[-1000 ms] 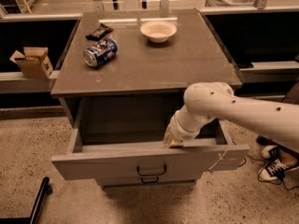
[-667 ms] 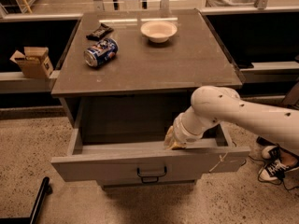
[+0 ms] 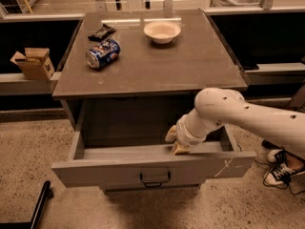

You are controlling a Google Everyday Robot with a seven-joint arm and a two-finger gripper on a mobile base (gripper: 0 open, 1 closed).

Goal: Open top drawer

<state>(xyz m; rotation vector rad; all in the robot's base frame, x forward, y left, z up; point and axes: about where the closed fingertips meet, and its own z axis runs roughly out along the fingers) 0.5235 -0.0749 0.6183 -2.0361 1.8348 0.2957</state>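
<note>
The top drawer (image 3: 114,171) is a wide grey drawer pulled well out of the cabinet, its inside showing. Its flat front has a small dark bail handle (image 3: 155,178) at the centre and a whitish scratch (image 3: 223,167) near the right end. My gripper (image 3: 175,141) reaches down from the white arm (image 3: 248,116) on the right. It sits just inside the drawer, behind the front panel and a little right of the handle. Its tan fingertips rest at the top edge of the front.
On the cabinet top (image 3: 157,61) lie a blue soda can (image 3: 102,53) on its side, a dark snack packet (image 3: 101,31) and a white bowl (image 3: 162,31). A cardboard box (image 3: 33,63) sits on a ledge at left. Shoes (image 3: 281,168) stand on the floor at right.
The arm has shifted slightly to the right. The drawer stays pulled out and the gripper stays at its front edge.
</note>
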